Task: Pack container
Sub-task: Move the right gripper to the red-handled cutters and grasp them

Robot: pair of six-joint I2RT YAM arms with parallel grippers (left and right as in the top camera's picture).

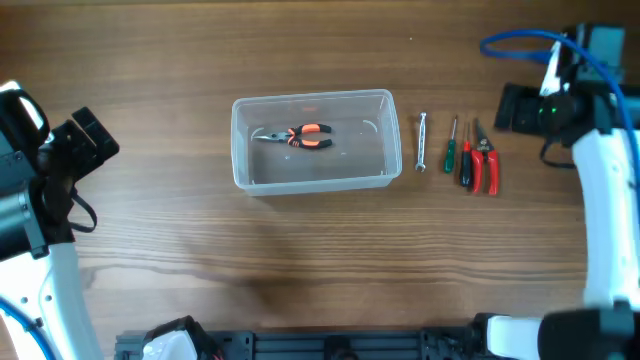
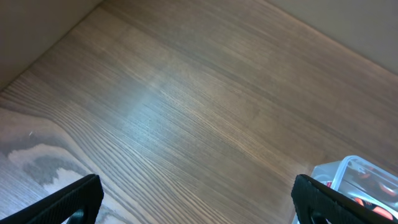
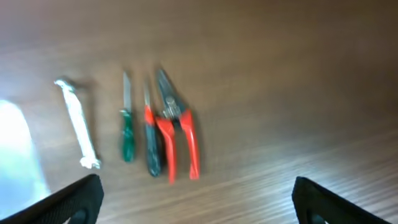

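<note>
The clear plastic container [image 1: 314, 140] stands at the table's middle with orange-handled pliers [image 1: 300, 136] lying inside; its corner shows in the left wrist view [image 2: 348, 174]. To its right lie a silver wrench [image 1: 421, 141], a green screwdriver [image 1: 451, 144], a red-and-black screwdriver [image 1: 465, 158] and red-handled cutters [image 1: 486, 158]. The right wrist view shows the wrench [image 3: 78, 124], green screwdriver [image 3: 127, 127], red-and-black screwdriver [image 3: 151, 140] and cutters [image 3: 177, 134]. My left gripper [image 2: 199, 202] is open and empty, far left of the container. My right gripper [image 3: 199, 199] is open and empty, to the right of the tools.
The wooden table [image 1: 300, 260] carries only these things. A blue cable [image 1: 520, 42] loops over the right arm at the back right. A black rail runs along the front edge [image 1: 330, 345].
</note>
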